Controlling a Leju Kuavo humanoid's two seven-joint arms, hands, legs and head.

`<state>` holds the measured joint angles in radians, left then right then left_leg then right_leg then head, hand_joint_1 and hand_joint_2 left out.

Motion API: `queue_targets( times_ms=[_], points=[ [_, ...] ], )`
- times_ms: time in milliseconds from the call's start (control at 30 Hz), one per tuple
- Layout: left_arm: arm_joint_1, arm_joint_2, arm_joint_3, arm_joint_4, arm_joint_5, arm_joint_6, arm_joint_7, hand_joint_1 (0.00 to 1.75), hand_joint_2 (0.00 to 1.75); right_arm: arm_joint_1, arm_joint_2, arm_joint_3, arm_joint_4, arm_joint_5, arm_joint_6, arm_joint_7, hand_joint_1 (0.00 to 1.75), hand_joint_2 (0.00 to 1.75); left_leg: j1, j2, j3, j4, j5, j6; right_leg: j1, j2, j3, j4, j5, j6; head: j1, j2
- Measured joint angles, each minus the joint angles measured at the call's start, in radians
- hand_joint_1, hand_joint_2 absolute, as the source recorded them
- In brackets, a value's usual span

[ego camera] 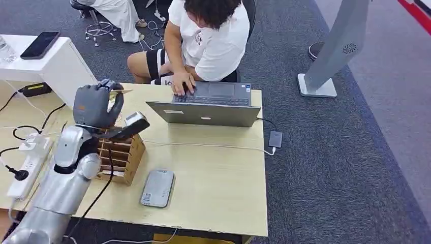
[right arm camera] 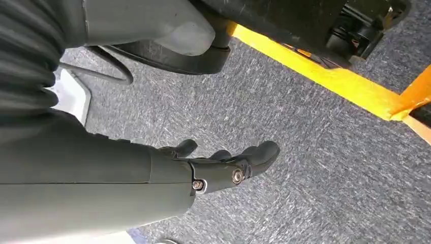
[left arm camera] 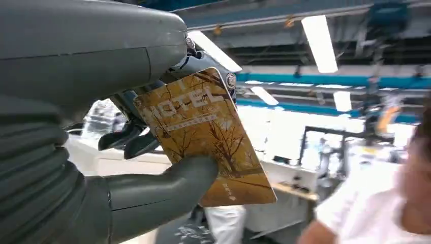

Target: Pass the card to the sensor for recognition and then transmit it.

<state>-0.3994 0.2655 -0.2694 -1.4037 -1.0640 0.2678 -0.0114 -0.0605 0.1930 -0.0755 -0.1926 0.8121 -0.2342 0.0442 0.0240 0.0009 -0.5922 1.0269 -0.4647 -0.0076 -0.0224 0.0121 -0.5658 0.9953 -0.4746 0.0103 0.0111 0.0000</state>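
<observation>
A pale wooden tabletop [ego camera: 213, 168] is seen on grey carpet, with a person seated at its far side typing on a laptop [ego camera: 206, 105]. A wooden slotted card rack [ego camera: 122, 157] stands near the front left, and a flat grey sensor [ego camera: 158, 187] lies just beside it, toward the front edge. The card [left arm camera: 206, 137], gold with a hotel print, is held raised above the rack, pinched between the thumb and fingers of the left robot hand [ego camera: 96, 105]. The right robot hand [right arm camera: 223, 165] hangs beside the body over the carpet, empty, its fingers nearly straight.

Judged step: carrying the card to the sensor. It is advised that the card be lowered forward and to the right of the rack, its face turned flat and parallel to the sensor top, and held steady close over it. The pinch sits at the card's edge, so slow wrist rotation is advised to avoid slippage. The cable [ego camera: 203, 146] crossing the tabletop should be kept clear of.
</observation>
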Motion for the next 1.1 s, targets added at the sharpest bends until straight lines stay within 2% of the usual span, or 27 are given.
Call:
queue_targets(
  times_ms=[100,167,333,467,567,633,867,1100],
  points=[
    [0.082,-0.001,-0.073,-0.143,-0.006,-0.043,0.026,1.75,1.75,0.004,0.004,-0.008,0.0,-0.007,-0.008,-0.003,0.0,1.75,0.0,0.0,0.0,0.0,-0.001,0.001,0.0,0.0,0.0,0.0,-0.001,0.002,0.0,0.0],
    [0.126,0.004,-0.113,-0.2,-0.014,-0.071,0.045,1.75,1.75,0.005,0.005,-0.011,0.0,-0.007,-0.008,-0.002,0.0,1.75,0.0,0.0,0.0,0.0,-0.001,0.001,0.0,0.0,0.0,0.0,-0.001,0.002,0.0,0.0],
    [0.202,0.022,-0.174,-0.27,-0.022,-0.09,0.056,1.75,1.75,0.006,0.009,-0.023,0.0,-0.007,-0.016,0.0,0.0,1.75,0.0,0.0,0.0,0.0,-0.001,0.001,0.0,0.0,0.0,0.0,-0.001,0.002,0.0,0.0],
    [0.227,0.036,-0.187,-0.287,-0.045,-0.153,0.089,1.75,1.75,0.006,0.011,-0.026,0.0,-0.007,-0.019,0.001,0.0,1.75,0.0,0.0,0.0,0.0,-0.001,0.001,0.0,0.0,0.0,0.0,-0.001,0.002,0.0,0.0],
    [0.247,0.062,-0.196,-0.285,-0.078,-0.225,0.126,1.75,1.75,0.007,0.012,-0.029,0.0,-0.006,-0.022,0.004,0.0,1.75,0.0,0.0,0.0,0.0,-0.001,0.001,0.0,0.0,0.0,0.0,-0.001,0.002,0.0,0.0],
    [0.268,0.082,-0.197,-0.279,-0.106,-0.246,0.142,1.75,1.75,0.007,0.012,-0.032,0.0,-0.007,-0.024,0.005,0.0,1.75,0.0,0.0,0.0,0.0,-0.001,0.001,0.0,0.0,0.0,0.0,-0.001,0.002,0.0,0.0],
    [0.395,0.153,-0.202,-0.275,-0.167,-0.241,0.157,1.75,1.75,0.008,0.014,-0.043,0.0,-0.009,-0.025,0.007,0.0,1.75,0.0,-0.001,0.0,0.0,-0.002,0.0,0.0,-0.001,0.0,0.0,-0.004,0.001,0.0,0.0],
    [0.456,0.182,-0.202,-0.284,-0.182,-0.249,0.17,1.75,1.75,0.009,0.015,-0.05,0.0,-0.006,-0.025,0.007,0.0,1.75,0.0,0.0,0.0,-0.001,-0.002,0.001,0.0,-0.001,0.0,0.0,-0.004,0.001,0.0,0.0]
  ],
)
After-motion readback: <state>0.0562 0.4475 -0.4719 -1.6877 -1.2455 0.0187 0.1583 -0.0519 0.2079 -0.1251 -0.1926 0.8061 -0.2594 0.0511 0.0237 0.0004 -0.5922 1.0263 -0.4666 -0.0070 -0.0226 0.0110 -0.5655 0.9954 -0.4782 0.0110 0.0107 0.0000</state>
